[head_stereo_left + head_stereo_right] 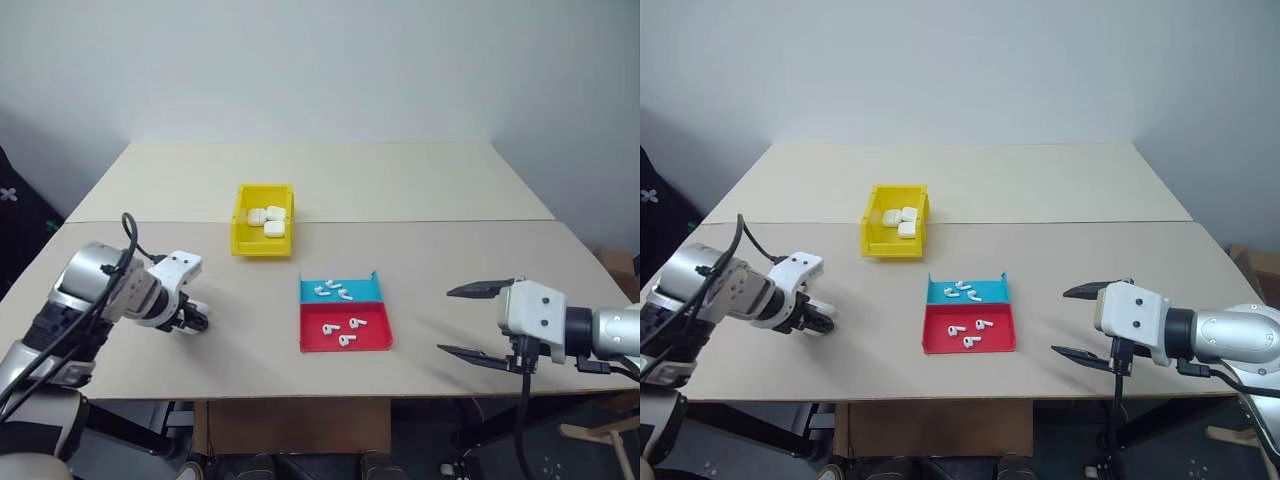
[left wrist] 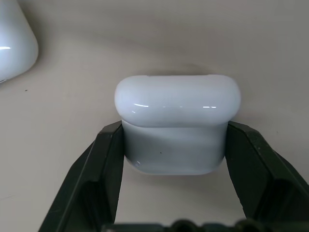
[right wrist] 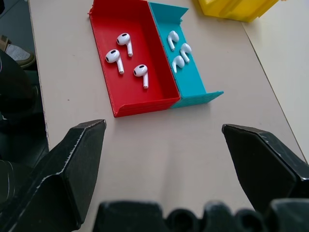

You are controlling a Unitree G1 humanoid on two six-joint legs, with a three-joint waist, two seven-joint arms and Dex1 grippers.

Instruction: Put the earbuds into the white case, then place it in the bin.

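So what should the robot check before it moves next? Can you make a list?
1. Left gripper shut on the white case: ok, both fingers press its sides.
2. Case lid open for the earbuds: not ok, it looks closed.
3. Right gripper open and holding nothing: ok.
4. Earbuds within sight: ok, three in the tray's red half, three in the blue half.
5. Yellow bin has room: cannot tell, white cases already lie inside.

Left pincer (image 1: 195, 321) clamped, angled downward — right pincer (image 1: 478, 322) spread wide.
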